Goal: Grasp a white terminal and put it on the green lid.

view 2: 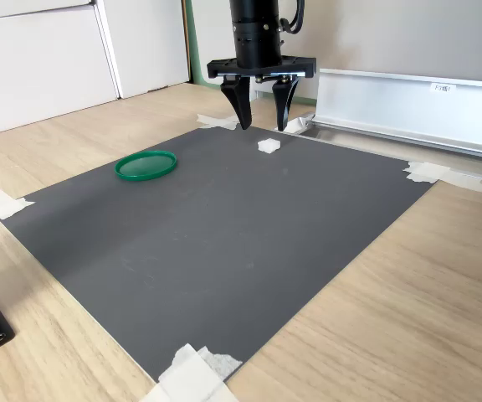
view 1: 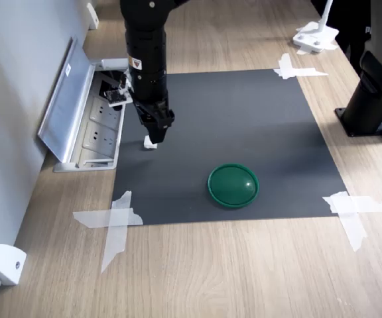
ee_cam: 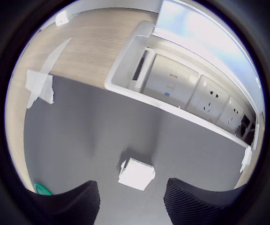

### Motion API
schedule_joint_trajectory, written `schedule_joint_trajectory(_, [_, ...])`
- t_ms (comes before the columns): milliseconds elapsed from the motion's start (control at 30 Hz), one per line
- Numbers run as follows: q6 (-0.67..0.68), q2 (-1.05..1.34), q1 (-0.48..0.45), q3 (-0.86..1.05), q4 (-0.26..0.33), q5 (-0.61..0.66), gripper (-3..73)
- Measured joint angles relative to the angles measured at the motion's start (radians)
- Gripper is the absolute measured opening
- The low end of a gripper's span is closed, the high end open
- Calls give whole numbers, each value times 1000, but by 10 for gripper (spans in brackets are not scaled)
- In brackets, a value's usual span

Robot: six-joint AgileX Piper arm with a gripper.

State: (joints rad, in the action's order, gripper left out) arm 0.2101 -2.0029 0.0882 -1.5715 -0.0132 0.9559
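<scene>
The white terminal (view 1: 150,142) (view 2: 269,146) lies on the black mat (view 1: 244,119) near its edge by the socket box. My gripper (view 1: 158,130) (view 2: 264,127) points straight down just over it, open, with its fingers apart and nothing between them. In the wrist view the terminal (ee_cam: 136,173) sits just ahead of the gap between the two dark fingertips (ee_cam: 76,204). The green lid (view 1: 233,185) (view 2: 146,164) rests flat on the mat, well apart from the terminal, and only a sliver of the green lid (ee_cam: 42,189) shows in the wrist view.
A metal socket box (view 1: 101,126) with its cover flipped up borders the mat beside the gripper. White tape strips (view 1: 115,222) hold the mat's corners. A white bracket (view 1: 6,264) sits by the wall, and a black base (view 1: 377,99) stands at the first exterior view's right.
</scene>
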Motion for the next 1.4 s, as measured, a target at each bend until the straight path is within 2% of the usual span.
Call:
schedule_joint_trajectory(267, [-144,-15,0,0,2,3,584])
schedule_joint_trajectory(933, [-192,-75,0,-17,20,-40,583])
schedule_joint_trajectory(1400, [-210,-85,0,-55,20,-17,583])
